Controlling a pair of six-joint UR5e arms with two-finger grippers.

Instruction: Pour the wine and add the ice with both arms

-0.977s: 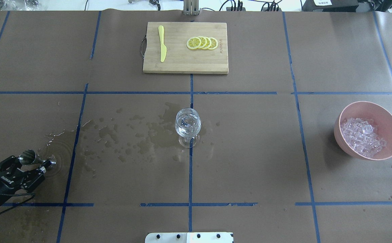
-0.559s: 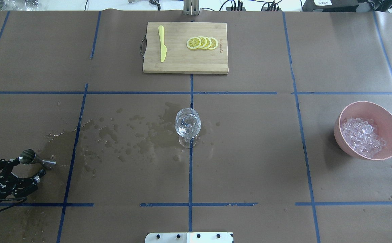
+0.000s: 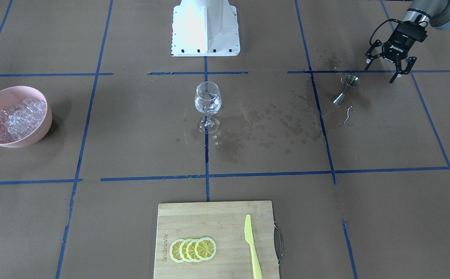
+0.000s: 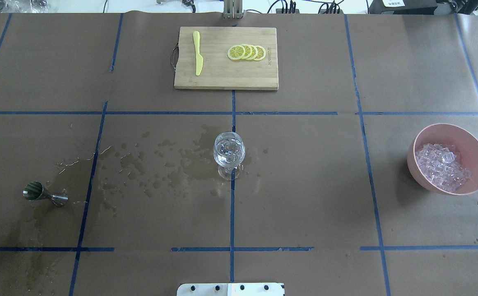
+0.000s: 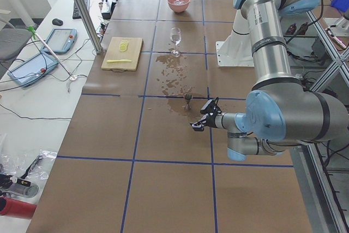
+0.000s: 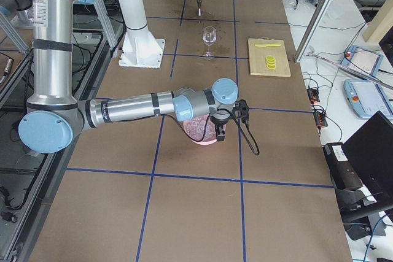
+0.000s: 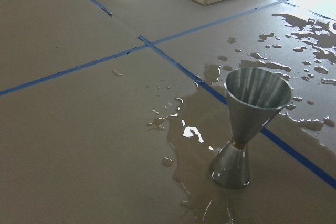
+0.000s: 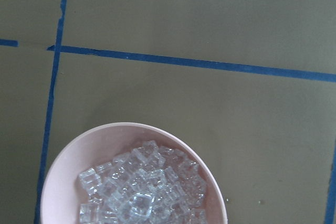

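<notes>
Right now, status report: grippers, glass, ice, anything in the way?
Left gripper open, empty, clear of the standing measuring cup. Right gripper by the bowl, open. Ice in bowl; glass upright. Puddles between cup and glass.

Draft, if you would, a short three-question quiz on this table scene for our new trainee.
1. True or false: the measuring cup stands upright on a wet patch.
2. What fills the pink bowl? A) lemon slices B) ice cubes C) a knife
3. Which arm's fingers are spread open near that cup?

Key: 1 true; 2 B; 3 the left arm's.
</notes>
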